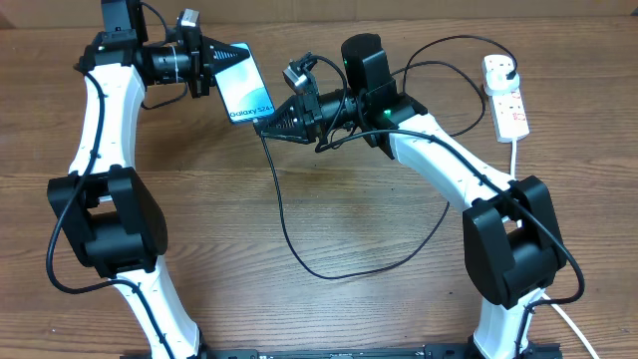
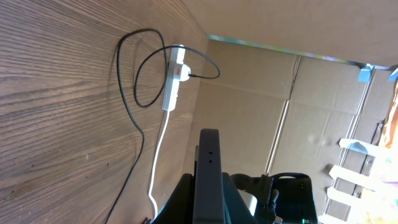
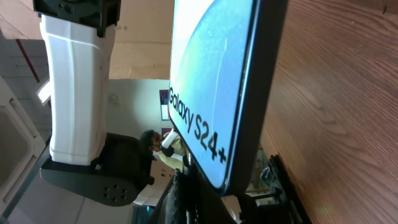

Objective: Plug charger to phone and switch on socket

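Observation:
My left gripper (image 1: 211, 68) is shut on the phone (image 1: 242, 88) and holds it above the table, its blue "Galaxy" screen facing up. In the left wrist view the phone's black edge (image 2: 209, 174) stands between my fingers (image 2: 209, 208). My right gripper (image 1: 265, 124) is at the phone's lower end, shut on the connector tip of the charger cable (image 1: 284, 219). The phone's screen (image 3: 211, 81) fills the right wrist view just above my fingers (image 3: 230, 202); the tip itself is hidden. The cable loops over the table to its black plug in the white socket (image 1: 506, 95), which also shows in the left wrist view (image 2: 174, 78).
The socket's thick white lead (image 1: 514, 160) runs toward the front right edge. Cardboard walls (image 2: 261, 93) stand behind the table. The left arm's white link (image 3: 74, 81) is close by in the right wrist view.

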